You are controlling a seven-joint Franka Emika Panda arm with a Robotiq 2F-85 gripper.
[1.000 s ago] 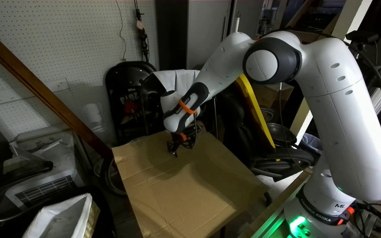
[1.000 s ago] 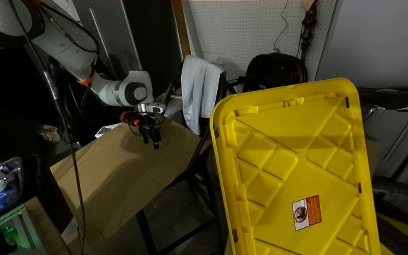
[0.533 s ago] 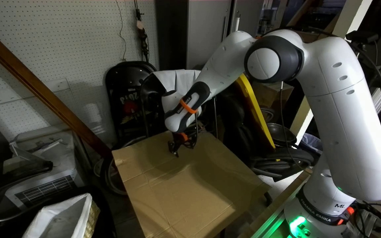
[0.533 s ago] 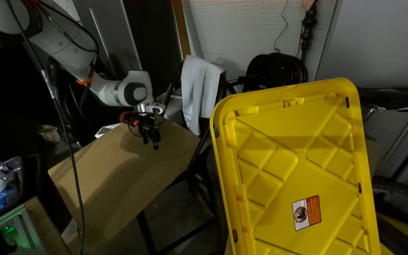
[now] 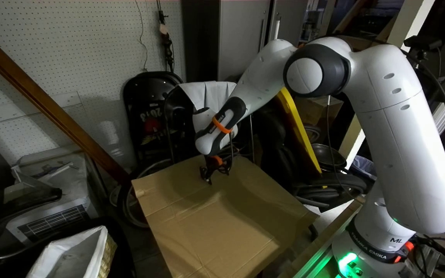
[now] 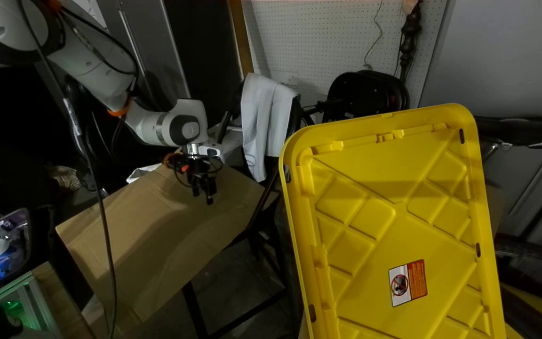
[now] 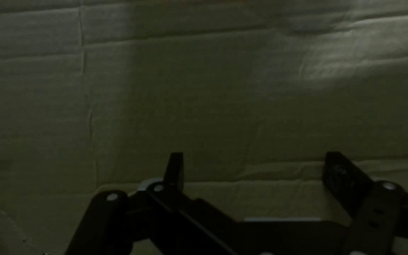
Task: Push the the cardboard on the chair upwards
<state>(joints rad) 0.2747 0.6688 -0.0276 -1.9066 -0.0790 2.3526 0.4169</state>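
The cardboard (image 6: pixel 153 245) lies on the chair (image 6: pixel 193 306) beneath the claw (image 7: pixel 255 168), whose jaws stand wide apart; most of its surface spreads toward the robot's base (image 5: pixel 375 218). The push likely turns on contact, which I cannot make out. The chair is mostly hidden; in an exterior view the cardboard (image 5: pixel 224 231) is cut off below.

Compared with earlier, the gripper (image 6: pixel 203 197) sits slightly lower in both exterior views, and the cardboard (image 5: pixel 222 227) under it lies a little farther over, nearer the robot's base (image 5: pixel 377 222).
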